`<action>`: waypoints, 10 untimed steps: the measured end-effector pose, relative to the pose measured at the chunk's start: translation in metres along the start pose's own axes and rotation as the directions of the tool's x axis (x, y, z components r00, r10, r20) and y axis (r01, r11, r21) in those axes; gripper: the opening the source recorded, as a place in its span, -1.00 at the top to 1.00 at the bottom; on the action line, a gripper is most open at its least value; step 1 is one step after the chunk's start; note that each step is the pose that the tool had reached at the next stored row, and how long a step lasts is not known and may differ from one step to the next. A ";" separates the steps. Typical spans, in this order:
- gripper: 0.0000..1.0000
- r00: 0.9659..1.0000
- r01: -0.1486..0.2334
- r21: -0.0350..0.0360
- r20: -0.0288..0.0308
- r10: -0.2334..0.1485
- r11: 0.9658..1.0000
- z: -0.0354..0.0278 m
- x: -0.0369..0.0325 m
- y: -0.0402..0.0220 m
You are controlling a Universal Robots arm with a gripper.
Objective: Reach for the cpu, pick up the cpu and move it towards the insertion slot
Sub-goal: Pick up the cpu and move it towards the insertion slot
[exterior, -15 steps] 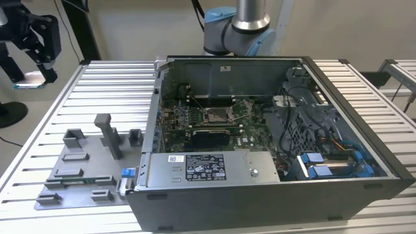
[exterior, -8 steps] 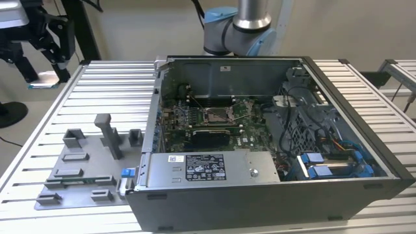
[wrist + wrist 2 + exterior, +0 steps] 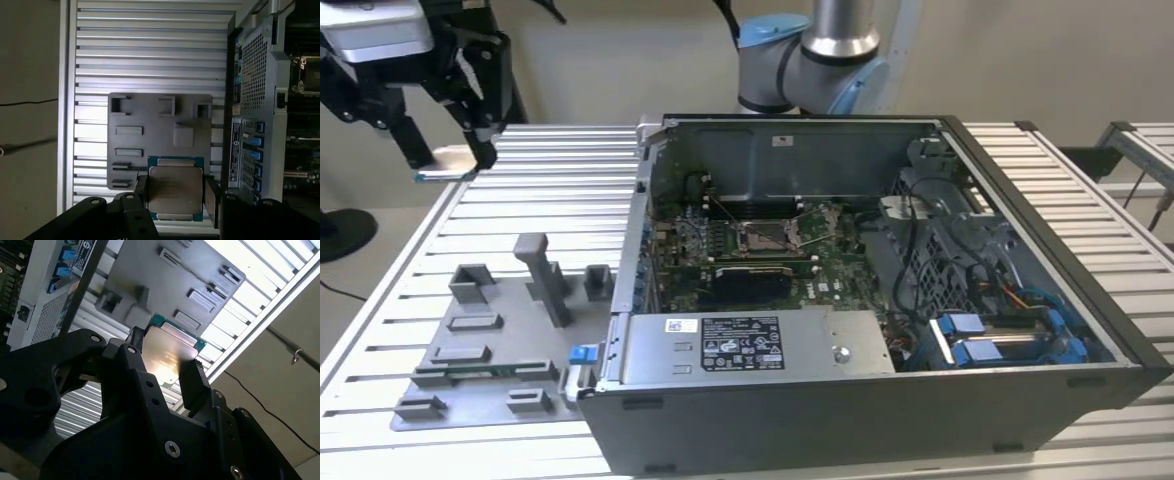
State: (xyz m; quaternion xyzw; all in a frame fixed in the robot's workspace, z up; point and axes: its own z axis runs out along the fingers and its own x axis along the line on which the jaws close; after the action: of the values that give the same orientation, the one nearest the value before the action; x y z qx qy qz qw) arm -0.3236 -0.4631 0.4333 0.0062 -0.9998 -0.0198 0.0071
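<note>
Gripping the cpu (image 3: 175,192) by two opposite edges, with the jaws drawn in to its width and nothing else between them. Showing a silvery top face and a greenish rim in both wrist views. Held in the air, clear of the grey fixture plate (image 3: 160,125) lying on the slatted surface (image 3: 540,205) just beside the computer case (image 3: 1121,340). In the exterior view, hanging well apart from the case, out past its wall on the exterior view's left and toward its far corner.

So, by judgement: reaching finished, picking up finished, with the chip off its seat and no fixture block touching it. Carrying toward the insertion slot (image 3: 767,236) hardly advanced, if at all. Sitting open-framed on the green circuit board (image 3: 720,255) deep inside the case, with its thin wire lever visible and no chip in it. Left to cover: the whole stretch across the case wall and down into the interior.
</note>
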 end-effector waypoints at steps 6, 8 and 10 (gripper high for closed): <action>1.00 1.000 0.000 0.000 0.000 0.000 1.000 -0.0003 -0.0221 -0.0002; 1.00 1.000 0.000 0.000 0.000 0.000 1.000 -0.0004 -0.0297 -0.0003; 1.00 1.000 0.000 0.000 0.000 0.000 1.000 -0.0005 -0.0382 -0.0004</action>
State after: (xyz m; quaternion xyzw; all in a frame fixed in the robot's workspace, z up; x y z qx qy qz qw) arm -0.2854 -0.4629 0.4333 0.0062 -0.9998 -0.0198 0.0071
